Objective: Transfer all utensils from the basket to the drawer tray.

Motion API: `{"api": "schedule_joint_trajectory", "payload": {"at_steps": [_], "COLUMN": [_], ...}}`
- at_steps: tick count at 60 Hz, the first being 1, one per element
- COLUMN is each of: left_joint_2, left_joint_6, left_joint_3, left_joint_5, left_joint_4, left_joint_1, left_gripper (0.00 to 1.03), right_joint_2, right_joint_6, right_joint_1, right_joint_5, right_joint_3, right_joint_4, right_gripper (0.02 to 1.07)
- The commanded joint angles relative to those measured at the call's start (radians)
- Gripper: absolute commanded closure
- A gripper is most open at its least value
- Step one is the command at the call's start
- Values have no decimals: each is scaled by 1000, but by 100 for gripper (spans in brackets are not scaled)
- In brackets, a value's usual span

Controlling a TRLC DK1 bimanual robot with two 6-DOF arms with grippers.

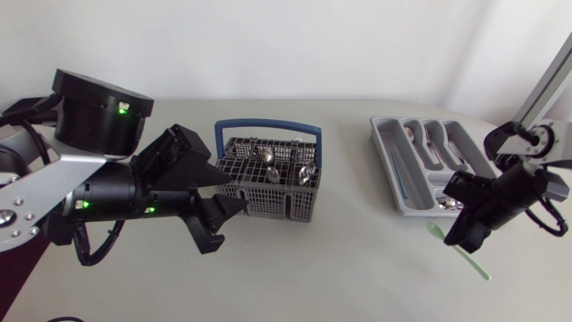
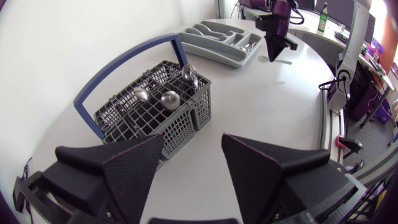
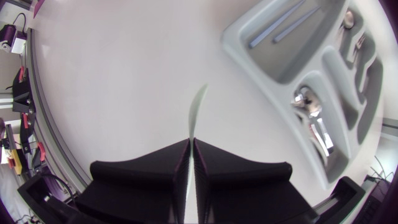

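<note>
- Risk of a miss: our right hand (image 1: 465, 240) is pinched narrowly on a pale green utensil (image 1: 480, 269), just beside the drawer tray (image 1: 386, 156) and outside its rim. Let go here, it would land on the table (image 1: 340, 268).
- Its long free end could catch that rim and twist loose.
- Our left hand (image 1: 234, 190) stands wide and holds nothing, well apart from the tray, with the basket (image 1: 273, 201) between them; spoons (image 1: 266, 156) wait inside.
- Right wrist view shows both fingers (image 3: 155, 168) meeting on the handle and cutlery (image 3: 311, 102) lying in the tray; only the other views show the basket.
</note>
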Motion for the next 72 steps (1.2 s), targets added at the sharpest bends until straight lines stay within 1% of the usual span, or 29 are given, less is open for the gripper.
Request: {"api": "schedule_joint_trajectory", "payload": {"at_steps": [1, 5, 13, 17, 22, 30, 32, 36, 40, 46, 49, 53, 55, 59, 60, 63, 65, 69, 72], "left_joint_2": [1, 1, 1, -1, -2, -1, -1, -1, -1, -1, -1, -1, -1, -1, -1, -1, -1, -1, -1], "left_joint_6": [9, 9, 9, 9, 9, 7, 7, 7, 7, 7, 7, 7, 7, 7, 7, 7, 7, 10, 12], "left_joint_3": [-23, -25, -23, -25, -25, -25, -23, -23, -25, -28, -28, -28, -26, -26, -25, -23, -23, -20, -20], "left_joint_5": [12, 12, 12, 12, 11, 11, 11, 9, 9, 9, 8, 8, 8, 8, 8, 8, 8, 8, 8], "left_joint_4": [15, 15, 15, 15, 15, 14, 14, 12, 12, 12, 12, 11, 11, 11, 11, 12, 12, 15, 23], "left_joint_1": [-3, -1, 5, 5, 8, 9, 9, 9, 9, 9, 9, 9, 9, 9, 11, 11, 14, 26, 41], "left_gripper": [36, 36, 36, 36, 36, 36, 36, 36, 36, 36, 36, 36, 36, 36, 36, 36, 36, 36, 36], "right_joint_2": [-16, 14, 140, 197, 244, 295, 304, 310, 315, 318, 315, 315, 307, 290, 280, 250, 227, 174, 117], "right_joint_6": [-113, -197, -398, -470, -559, -667, -694, -734, -775, -811, -825, -849, -861, -863, -863, -861, -857, -845, -834], "right_joint_1": [-44, -89, -179, -207, -221, -230, -230, -230, -230, -230, -228, -227, -225, -225, -225, -227, -228, -228, -231], "right_joint_5": [-10, -21, -54, -76, -87, -82, -67, -27, 4, 32, 35, 78, 79, 84, 84, 76, 70, 44, 7], "right_joint_3": [91, 155, 300, 352, 392, 393, 378, 318, 274, 221, 197, 151, 129, 106, 100, 91, 86, 82, 82], "right_joint_4": [-21, -21, -23, -38, -43, -20, 11, 130, 206, 296, 318, 371, 399, 425, 430, 445, 451, 450, 443], "right_gripper": [102, 102, 102, 102, 102, 102, 102, 102, 102, 102, 102, 102, 101, 95, 90, 82, 79, 76, 71]}}
